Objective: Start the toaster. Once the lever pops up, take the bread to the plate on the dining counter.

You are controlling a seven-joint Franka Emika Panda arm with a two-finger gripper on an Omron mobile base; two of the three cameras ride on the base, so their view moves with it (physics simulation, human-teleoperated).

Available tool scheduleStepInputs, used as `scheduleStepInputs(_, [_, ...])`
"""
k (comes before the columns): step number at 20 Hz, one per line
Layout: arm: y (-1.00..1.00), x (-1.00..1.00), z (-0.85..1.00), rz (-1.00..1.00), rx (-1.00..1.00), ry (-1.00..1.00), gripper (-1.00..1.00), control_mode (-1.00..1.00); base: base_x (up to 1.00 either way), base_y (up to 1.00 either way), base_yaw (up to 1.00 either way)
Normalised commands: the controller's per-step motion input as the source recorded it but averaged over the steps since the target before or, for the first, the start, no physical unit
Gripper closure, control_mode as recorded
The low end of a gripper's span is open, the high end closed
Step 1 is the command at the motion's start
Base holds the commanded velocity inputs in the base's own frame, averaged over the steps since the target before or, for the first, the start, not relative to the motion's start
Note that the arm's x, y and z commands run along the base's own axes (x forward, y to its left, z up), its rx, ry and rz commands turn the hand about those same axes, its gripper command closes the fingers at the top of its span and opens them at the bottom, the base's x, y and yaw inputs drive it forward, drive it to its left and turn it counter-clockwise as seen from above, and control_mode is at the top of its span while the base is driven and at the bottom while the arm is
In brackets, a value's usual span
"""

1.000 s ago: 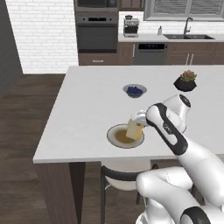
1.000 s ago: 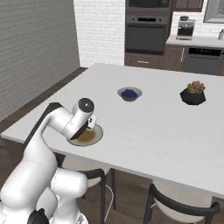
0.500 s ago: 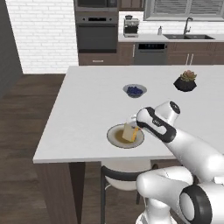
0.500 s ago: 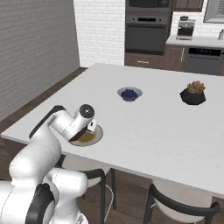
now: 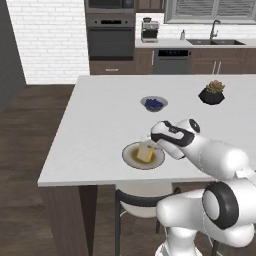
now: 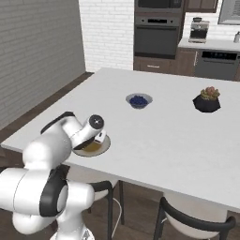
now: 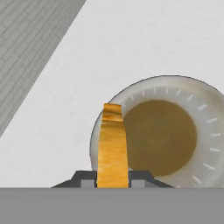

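One golden, brown-crusted bread point(image 7: 112, 144) slice stands edge-on, pinched by the gripper point(image 7: 113, 180) over the tan-centred plate point(image 7: 205, 113).

From my seat I see a small pale bowl point(image 5: 154, 103) out on the white top, holding dark bits, possibly berries, though it's too small to be sure. Off to its right sits a dark pot with a succulent point(image 5: 212, 93), well apart from the bowl. Along the far wall there's a built-in oven point(image 5: 111, 37), a coffee machine point(image 5: 149, 30), a dishwasher point(image 5: 171, 61) and a sink tap point(image 5: 214, 31). A black chair point(image 6: 197, 222) is tucked under the near edge
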Motion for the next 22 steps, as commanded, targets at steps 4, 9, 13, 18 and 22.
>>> scheduleStepInputs(4, [0.02, 0.26, -0.22, 0.00, 0.00, 0.01, 1.00, -1.00, 0.00, 0.00, 0.00])
scheduleStepInputs(9, [0.02, 0.26, -0.17, 0.00, 0.00, 0.02, 1.00, -1.00, 0.00, 0.00, 0.00])
scheduleStepInputs(13, [0.00, 0.05, -0.29, 0.00, 0.00, 0.03, 1.00, -1.00, 0.00, 0.00, 0.00])
scheduleStepInputs(18, [0.00, 0.15, -0.18, 0.00, 0.00, 0.01, 1.00, -1.00, 0.00, 0.00, 0.00])
scheduleStepInputs(22, [0.00, 0.00, -0.36, 0.00, 0.00, 0.00, -1.00, -1.00, 0.00, 0.00, 0.00])
